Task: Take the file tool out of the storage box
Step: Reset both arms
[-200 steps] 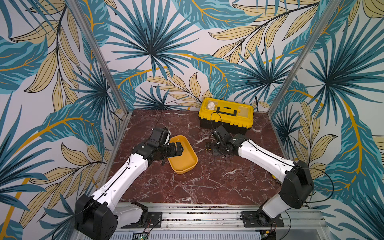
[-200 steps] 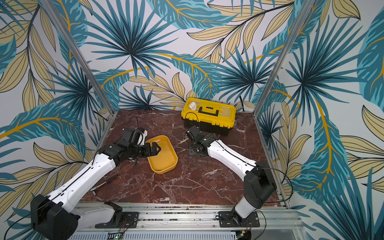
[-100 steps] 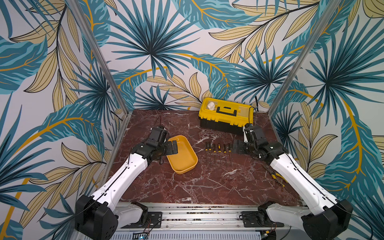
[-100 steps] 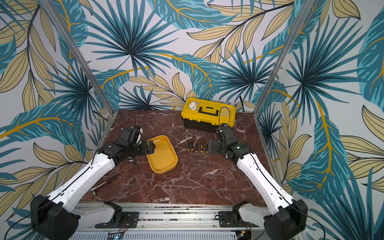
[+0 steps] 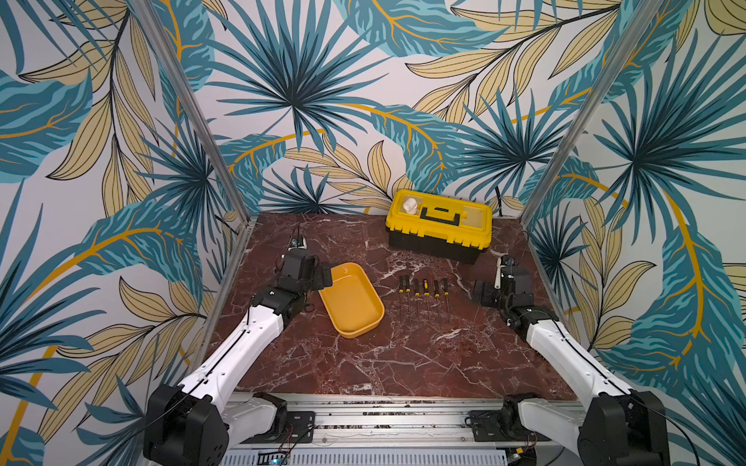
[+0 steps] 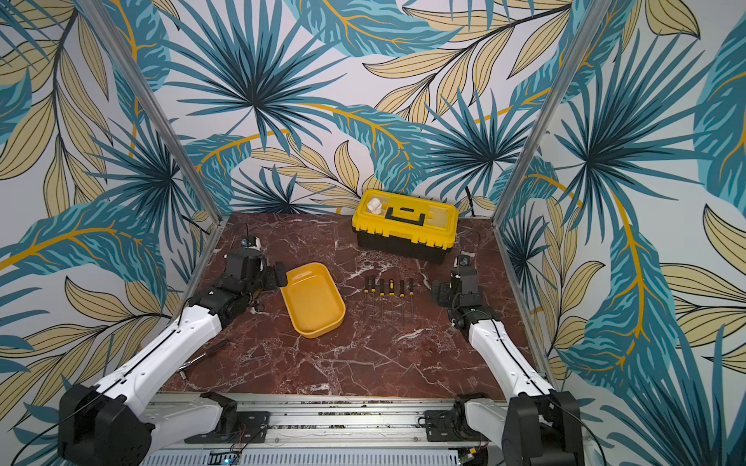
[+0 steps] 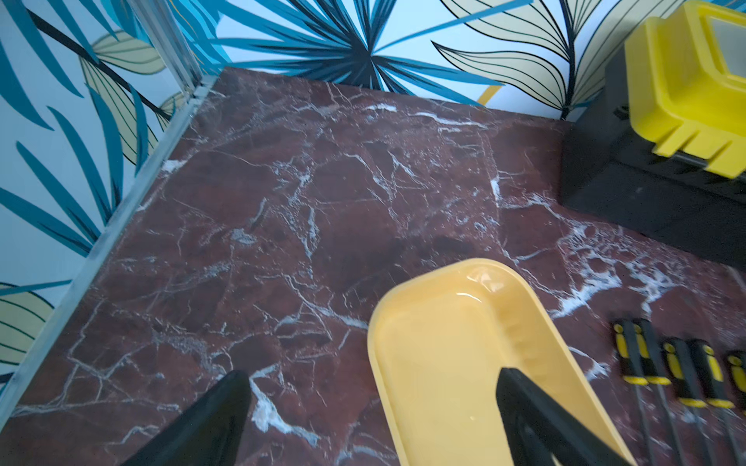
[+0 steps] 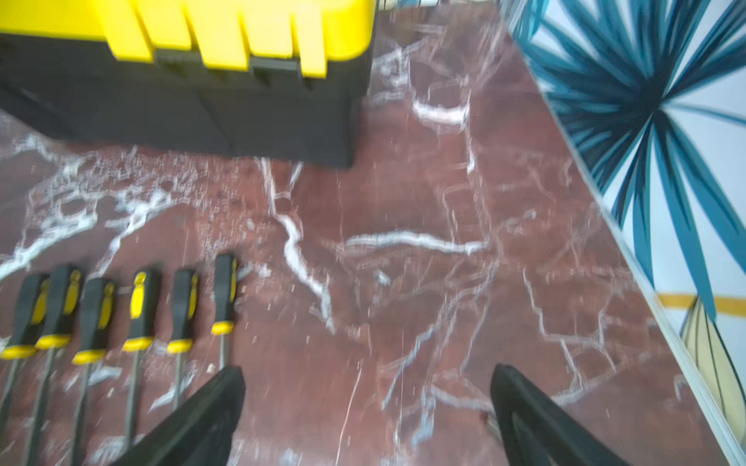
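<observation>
Six slim black-and-yellow-handled file tools lie in a row at frame centre, just right of the shallow yellow-orange plastic storage box. The box looks empty, so removal seems done. Left gripper gapes astride its upper-left rim. Right gripper gapes empty beside the row.

You have bare table across the near half and between the files and your right hand. The toolbox blocks the far side, the storage box sits partly under your left hand, and what looks like a loose tool lies at the table's left edge.
</observation>
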